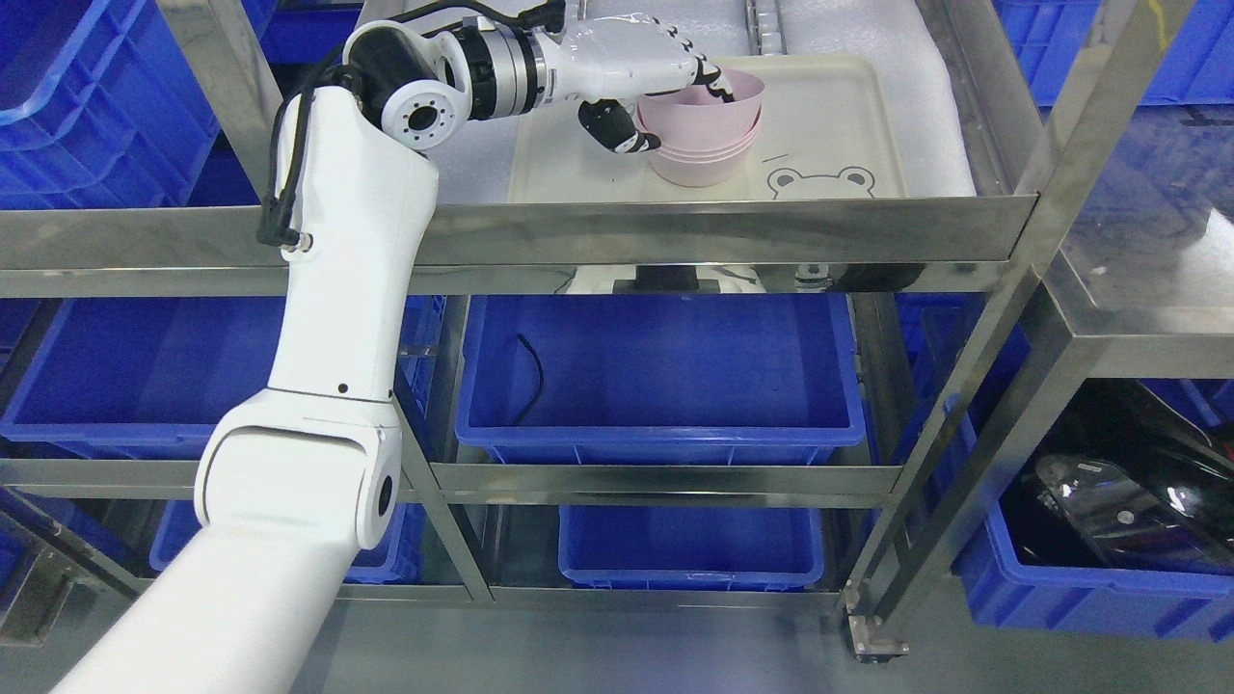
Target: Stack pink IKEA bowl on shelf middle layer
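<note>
- Pink plastic IKEA bowl (702,104) sits topmost on a stack of matching pink bowls (702,159) and leans a little to the left, so by my reading it is not yet fully nested.
- Nearest the camera, a deep blue plastic bin (660,371) on the lower shelf layer holds only a loose black cable (530,371); a second blue bin (689,547) below it looks empty.
- Up on the steel shelf layer (733,229), a cream rectangular tray with a bear print (839,145) carries the bowl stack near its middle.
- White left hand (656,92) reaches in from the left; its fingers (718,82) hook over the top bowl's far rim and inside it, while the thumb (617,130) is at the outer wall, letting go of that bowl.
- Bowl lies directly right of the palm, mouth upward; it already rests on the stack, so the hand likely draws away next.
- Right arm is out of view.
</note>
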`<state>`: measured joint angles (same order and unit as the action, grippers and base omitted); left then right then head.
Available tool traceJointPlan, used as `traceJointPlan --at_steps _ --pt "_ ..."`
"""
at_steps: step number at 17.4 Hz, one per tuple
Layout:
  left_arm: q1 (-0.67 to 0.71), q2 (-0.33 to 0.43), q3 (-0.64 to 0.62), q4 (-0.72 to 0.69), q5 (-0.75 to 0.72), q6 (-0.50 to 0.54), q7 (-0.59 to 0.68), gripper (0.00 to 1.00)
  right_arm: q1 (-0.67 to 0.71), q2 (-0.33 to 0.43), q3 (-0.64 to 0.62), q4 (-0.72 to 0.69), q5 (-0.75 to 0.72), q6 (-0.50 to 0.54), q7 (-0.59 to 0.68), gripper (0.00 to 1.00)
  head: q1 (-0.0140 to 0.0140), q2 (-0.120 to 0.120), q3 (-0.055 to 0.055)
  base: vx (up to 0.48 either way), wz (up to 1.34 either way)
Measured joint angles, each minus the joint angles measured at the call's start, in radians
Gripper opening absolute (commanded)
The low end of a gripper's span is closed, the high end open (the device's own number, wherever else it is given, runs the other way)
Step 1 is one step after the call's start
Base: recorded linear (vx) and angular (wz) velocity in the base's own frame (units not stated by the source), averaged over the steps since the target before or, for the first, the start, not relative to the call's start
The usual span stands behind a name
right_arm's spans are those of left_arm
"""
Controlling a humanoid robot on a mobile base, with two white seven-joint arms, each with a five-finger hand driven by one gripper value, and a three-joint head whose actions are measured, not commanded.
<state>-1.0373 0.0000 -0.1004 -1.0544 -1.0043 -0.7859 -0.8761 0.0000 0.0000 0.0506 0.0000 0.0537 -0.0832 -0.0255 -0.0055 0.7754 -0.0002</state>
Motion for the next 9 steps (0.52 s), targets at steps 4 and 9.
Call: traceJointPlan --at_steps 4,9 --pt "-0.018 0.0 0.026 -0.002 0.103 -0.002 -0.076 1.0 0.0 0.0 0.0 0.0 0.0 0.0 0.0 1.0 0.0 0.0 0.0 0.0 0.0" --pt "-0.016 0.0 0.044 -0.029 0.47 0.16 -0.077 1.0 0.0 0.0 0.0 0.0 0.0 0.0 0.0 1.0 0.0 0.0 0.0 0.0 0.0"
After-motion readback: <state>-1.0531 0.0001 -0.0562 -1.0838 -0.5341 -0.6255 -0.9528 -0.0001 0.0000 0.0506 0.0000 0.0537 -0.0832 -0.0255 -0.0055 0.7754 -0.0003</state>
